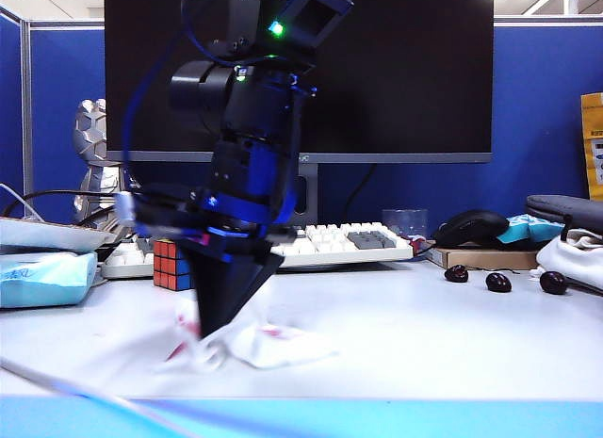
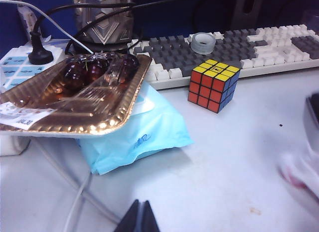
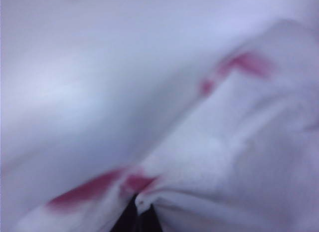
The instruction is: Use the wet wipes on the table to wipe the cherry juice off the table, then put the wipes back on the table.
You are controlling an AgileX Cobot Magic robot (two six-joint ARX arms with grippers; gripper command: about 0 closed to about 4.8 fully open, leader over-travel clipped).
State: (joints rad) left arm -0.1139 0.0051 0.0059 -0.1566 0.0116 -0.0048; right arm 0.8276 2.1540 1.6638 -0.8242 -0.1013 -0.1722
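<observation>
Right wrist view's all blur: the wipe swallows the right gripper tips, while the left gripper is out of frame.

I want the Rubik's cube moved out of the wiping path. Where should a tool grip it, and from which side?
Grip the Rubik's cube across two opposite upright faces, coming straight down from above. It sits flat on the table with its yellow top exposed. The keyboard is close behind it and the blue wipes pack beside it, so a side approach looks cramped.
</observation>
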